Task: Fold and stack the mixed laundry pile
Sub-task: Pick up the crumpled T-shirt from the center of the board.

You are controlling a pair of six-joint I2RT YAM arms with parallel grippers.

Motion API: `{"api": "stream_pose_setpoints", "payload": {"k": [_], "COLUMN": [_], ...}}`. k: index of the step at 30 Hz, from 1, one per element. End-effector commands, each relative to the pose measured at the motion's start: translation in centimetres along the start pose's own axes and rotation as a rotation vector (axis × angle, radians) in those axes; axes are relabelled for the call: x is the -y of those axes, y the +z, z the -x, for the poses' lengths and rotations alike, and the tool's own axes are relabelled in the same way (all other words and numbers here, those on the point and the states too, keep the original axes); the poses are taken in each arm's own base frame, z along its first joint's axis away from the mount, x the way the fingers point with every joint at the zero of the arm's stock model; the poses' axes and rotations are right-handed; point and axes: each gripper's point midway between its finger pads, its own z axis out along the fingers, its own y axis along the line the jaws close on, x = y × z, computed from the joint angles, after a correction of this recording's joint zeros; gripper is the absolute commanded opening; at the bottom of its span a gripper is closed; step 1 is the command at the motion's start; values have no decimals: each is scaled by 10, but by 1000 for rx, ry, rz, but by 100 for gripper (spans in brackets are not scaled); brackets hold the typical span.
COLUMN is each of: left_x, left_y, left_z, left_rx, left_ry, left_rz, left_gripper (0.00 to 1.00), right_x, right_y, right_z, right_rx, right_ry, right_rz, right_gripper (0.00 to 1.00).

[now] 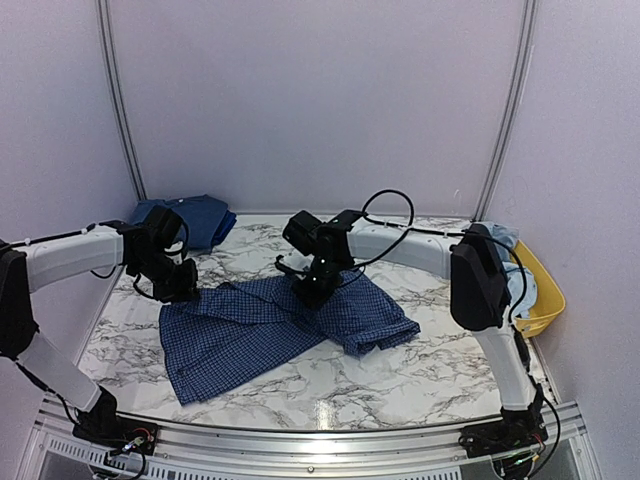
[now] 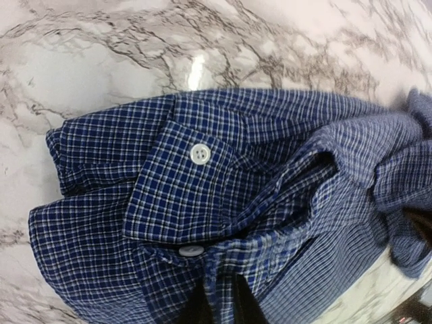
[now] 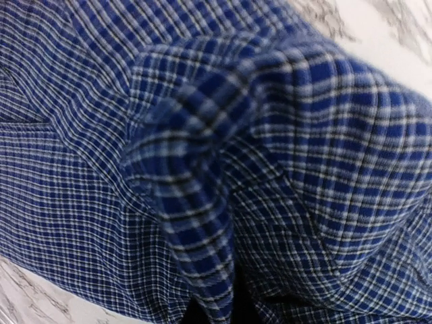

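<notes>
The checked shirt (image 1: 260,335) lies rumpled; the left tool (image 1: 185,288) is clamped on its cuff and the right tool (image 1: 310,292) on a raised fold, seemingly to spread it flat.

A yellow tub (image 1: 548,292) (far right) sits at the marble table's (image 1: 420,375) edge.

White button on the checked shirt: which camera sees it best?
The left wrist view: the white button is close and sharp on the checked shirt. The top view shows the whole shirt, button too small; the right wrist view shows only bunched cloth.
</notes>
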Motion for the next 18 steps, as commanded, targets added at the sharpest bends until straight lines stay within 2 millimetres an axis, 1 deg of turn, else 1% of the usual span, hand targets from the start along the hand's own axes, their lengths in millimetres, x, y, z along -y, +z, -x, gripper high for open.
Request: {"api": "stream_pose_setpoints", "payload": {"k": [1, 3, 5, 6, 8, 9, 10, 11, 12, 13, 15, 17, 18], "left_x": [13, 16, 19, 20, 22, 25, 30, 36, 44, 52, 70, 84, 86], "left_y": [-16, -28, -42, -49, -65, -72, -80, -88, -96, -103, -115, -128, -132], "left_z": [51, 77, 99, 108, 125, 130, 134, 136, 136, 134, 122, 102, 93], "left_rx": [113, 158, 199, 219, 265, 283, 302, 314, 321, 325, 334, 348, 352], "left_ry": [-13, -31, -45, -44, -35, -29, -18, -8, 4, 19, 72, 141, 154], "left_rz": [-40, -67, -100, -109, -119, -128, -144, -167, -204, -241, -289, -312, -323], "left_gripper": [0, 0, 0, 0, 0, 0, 0, 0, 0, 0, 0, 0, 0], "right_x": [27, 49, 68, 83, 103, 109, 124, 131, 142, 151, 171, 184, 189], "right_y": [-72, -104, -130, -142, -160, -169, -176, -181, -188, -190, -188, -175, -163], "right_z": [62, 77, 86, 86, 84, 82, 78, 72, 68, 60, 45, 30, 22], "right_rx": [257, 355, 445, 483, 548, 576, 608, 630, 669, 690, 729, 713, 683], "right_ry": [133, 217, 274, 309, 369, 392, 436, 470, 503, 551, 634, 699, 722], "right_rz": [104, 167, 254, 292, 382, 453, 477, 539, 585, 626, 681, 698, 689], "right_gripper": [0, 0, 0, 0, 0, 0, 0, 0, 0, 0, 0, 0, 4]}}
